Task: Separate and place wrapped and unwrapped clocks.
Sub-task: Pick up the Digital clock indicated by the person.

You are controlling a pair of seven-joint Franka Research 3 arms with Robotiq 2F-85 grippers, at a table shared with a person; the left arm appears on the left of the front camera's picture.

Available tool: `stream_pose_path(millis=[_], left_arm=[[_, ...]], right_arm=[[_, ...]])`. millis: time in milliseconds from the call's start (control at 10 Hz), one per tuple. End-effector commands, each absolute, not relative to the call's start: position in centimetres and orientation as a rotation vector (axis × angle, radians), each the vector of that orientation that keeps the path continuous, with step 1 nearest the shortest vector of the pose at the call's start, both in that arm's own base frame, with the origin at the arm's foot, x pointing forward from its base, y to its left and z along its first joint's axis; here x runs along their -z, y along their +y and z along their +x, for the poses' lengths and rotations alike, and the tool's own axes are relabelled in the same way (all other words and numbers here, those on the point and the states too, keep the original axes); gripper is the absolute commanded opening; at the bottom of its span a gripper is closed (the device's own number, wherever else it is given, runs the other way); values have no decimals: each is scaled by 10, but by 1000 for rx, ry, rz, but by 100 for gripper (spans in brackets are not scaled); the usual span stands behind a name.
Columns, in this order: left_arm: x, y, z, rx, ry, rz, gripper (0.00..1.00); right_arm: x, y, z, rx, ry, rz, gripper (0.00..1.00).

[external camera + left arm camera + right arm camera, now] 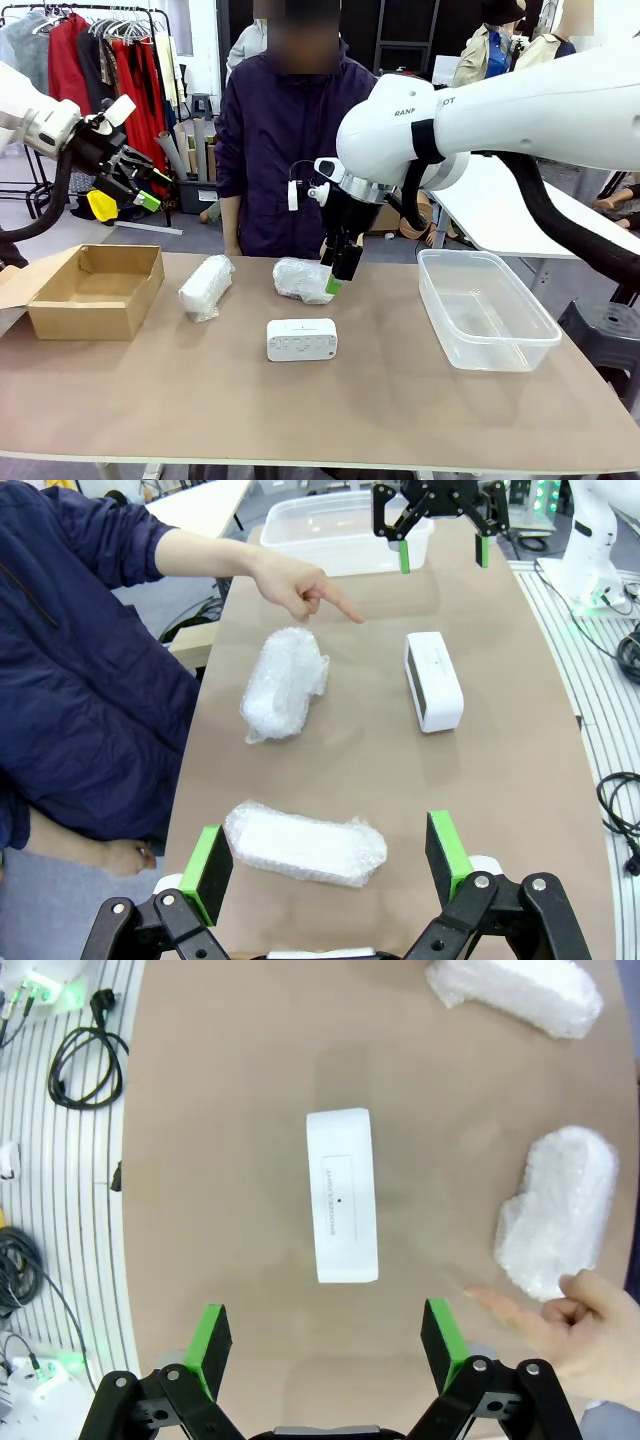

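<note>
Right end effector (pixel 325 1318) spread open, pointed down at the bare clock (pixel 343 1195) lying flat on the table (pixel 150 400), left end effector (pixel 325 840) likewise open; clock likely light, rigid, slick plastic, so pinch across its short width, while both bundles (pixel 206 287) look soft, squashy.

Table (pixel 400 400): brown top, matt, smooth, no glare.
Box (pixel 90 318): plain brown cardboard, matt, raw cut edges.
Bundles (pixel 206 286) (pixel 300 279): white bubble wrap. The film has a soft sheen and the surface is bumpy and creased.
Clock (pixel 301 340): white hard plastic, smooth, satin finish.
Bin (pixel 505 355): clear plastic, glossy, highlights along rim and walls.
Right arm (pixel 540 100): white shell, smooth, glossy. Its hose (pixel 560 215) is black and dull.
Left gripper (pixel 330 865), right gripper (pixel 325 1345): black links, matt to dull satin; metal or plastic not clear. Pads (pixel 212 1338): bright green, matt, rubber-like.
Jacket (pixel 90 540): dark blue cloth, matt, soft folds.
</note>
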State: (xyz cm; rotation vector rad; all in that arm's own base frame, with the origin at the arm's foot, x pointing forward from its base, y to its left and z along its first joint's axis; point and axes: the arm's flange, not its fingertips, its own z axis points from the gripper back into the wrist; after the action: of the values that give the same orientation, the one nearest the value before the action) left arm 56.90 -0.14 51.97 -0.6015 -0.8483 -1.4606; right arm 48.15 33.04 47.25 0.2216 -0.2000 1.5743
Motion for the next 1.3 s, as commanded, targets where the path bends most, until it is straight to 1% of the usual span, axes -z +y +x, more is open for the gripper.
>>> stream_pose_path(millis=[0,400,800,1200], left_arm=[[-520,-1,569,1460,-850,-599,100],[-520,-1,569,1460,-850,-599,100],[-520,-1,569,1460,-850,-599,100],[-520,-1,569,1460,-850,-599,100]], right_arm=[[-477,330,479,-1575,-206,217,100],[-475,330,481,-1575,-204,220,100],[-459,368,474,-1593,-164,140,100],[-444,393,468,-1615,-141,104,100]])
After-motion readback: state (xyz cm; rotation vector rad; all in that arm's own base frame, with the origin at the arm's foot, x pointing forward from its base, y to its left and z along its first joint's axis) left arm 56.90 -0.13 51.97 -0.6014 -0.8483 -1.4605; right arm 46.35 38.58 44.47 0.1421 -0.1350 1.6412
